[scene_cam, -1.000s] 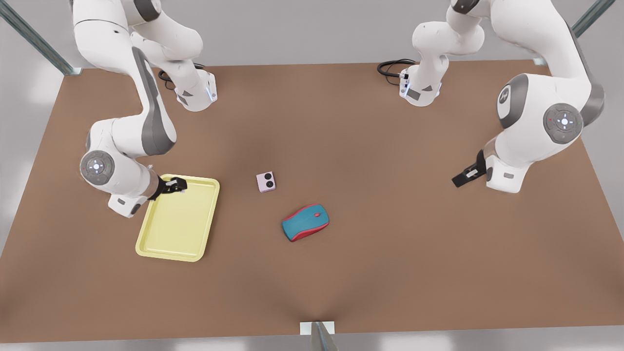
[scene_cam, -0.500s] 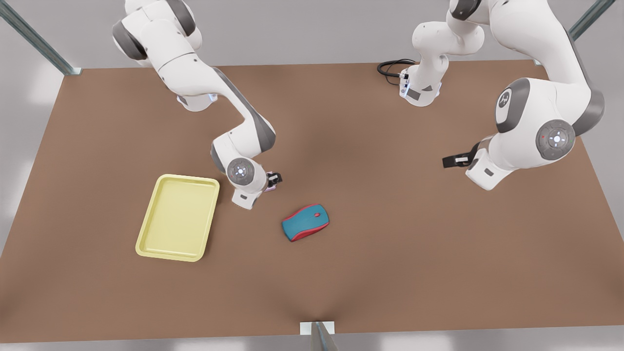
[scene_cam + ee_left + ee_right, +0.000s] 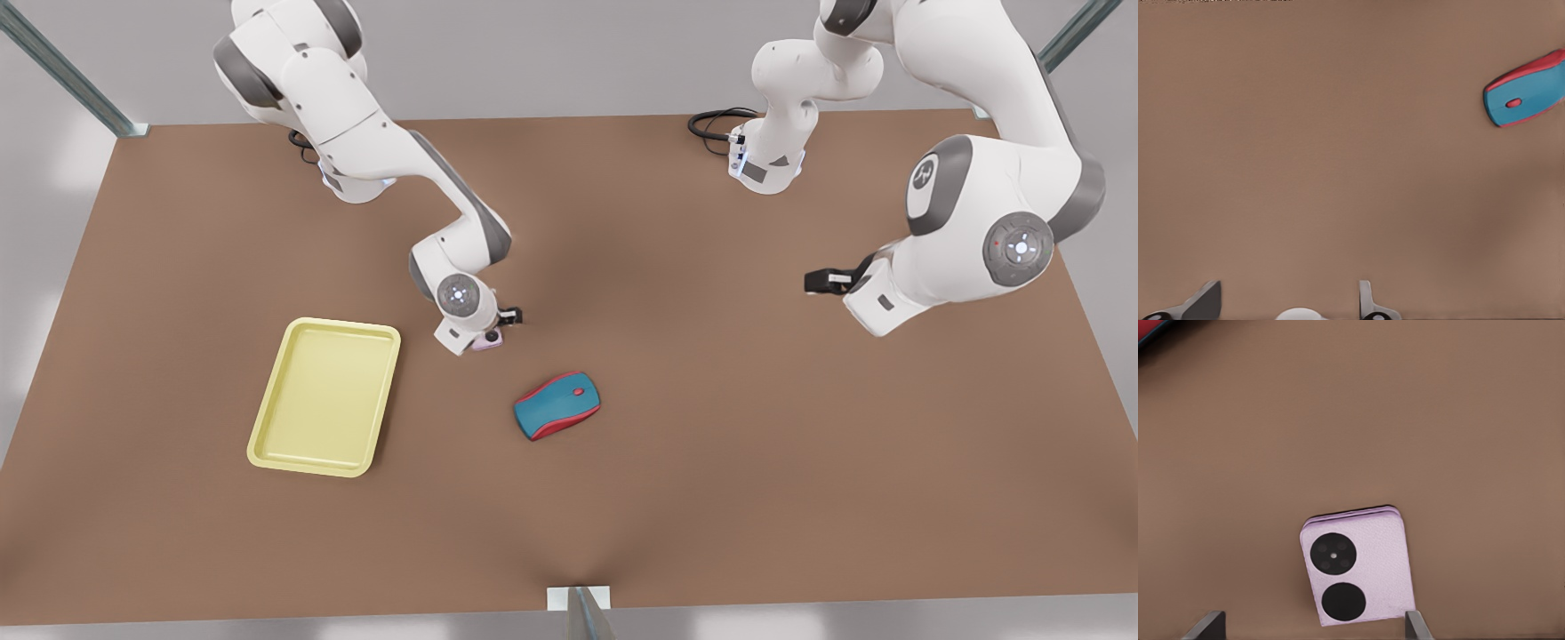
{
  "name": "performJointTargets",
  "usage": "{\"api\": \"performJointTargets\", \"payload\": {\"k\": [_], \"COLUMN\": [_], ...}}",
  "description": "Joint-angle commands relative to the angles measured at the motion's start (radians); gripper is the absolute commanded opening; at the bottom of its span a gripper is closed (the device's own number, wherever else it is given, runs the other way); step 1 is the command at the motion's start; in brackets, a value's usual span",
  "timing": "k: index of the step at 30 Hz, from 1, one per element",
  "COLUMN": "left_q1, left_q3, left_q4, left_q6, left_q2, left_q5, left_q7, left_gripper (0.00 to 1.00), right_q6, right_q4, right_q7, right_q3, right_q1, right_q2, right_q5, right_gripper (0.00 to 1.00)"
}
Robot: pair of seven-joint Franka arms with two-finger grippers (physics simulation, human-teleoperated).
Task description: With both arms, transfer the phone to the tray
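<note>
Although most of it is hidden under my wrist in the front view, the phone (image 3: pixel 490 343) lies flat on the brown table (image 3: pixel 676 462), apart from the tray (image 3: pixel 324 396) and on the side of it toward the front view's right. From my right wrist camera the phone (image 3: pixel 1357 565) is a pale pink, squarish slab with two black camera circles facing up, and no brand name or writing can be read on it. My right gripper (image 3: pixel 1311 628) hangs directly above it with its two fingers spread wider than the phone, one on each side, gripping nothing. The pale yellow tray sits empty on the table. A teal and red computer mouse (image 3: pixel 556 405) rests near the phone, toward the front view's right and closer to the table's near edge; it carries no legible label. My left gripper (image 3: pixel 822 282) waits well away at the front view's right, above bare table. In my left wrist view, its fingers (image 3: pixel 1203 303) stand apart, empty, with the mouse (image 3: pixel 1525 97) far off.
</note>
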Motion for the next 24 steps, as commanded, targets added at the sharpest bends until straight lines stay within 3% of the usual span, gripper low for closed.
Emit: {"api": "performJointTargets", "payload": {"k": [1, 8, 24], "left_q1": [0.0, 0.0, -0.011], "left_q3": [-0.001, 0.005, 0.002], "left_q4": [0.015, 0.034, 0.035], "left_q6": [0.0, -0.016, -0.02], "left_q2": [-0.011, -0.011, -0.011], "left_q5": [-0.035, 0.046, 0.049], "left_q7": [0.122, 0.045, -0.031], "left_gripper": [1.0, 1.0, 1.0], "right_q6": [0.128, 0.271, 0.266], "right_q4": [-0.033, -0.098, -0.119], "right_q7": [0.071, 0.004, -0.197], "right_q3": [0.0, -0.001, 0.0], "right_q1": [-0.009, -0.01, -0.007], "right_q2": [-0.005, 0.032, 0.032], "right_q5": [0.002, 0.001, -0.022], "right_gripper": [1.0, 1.0, 1.0]}}
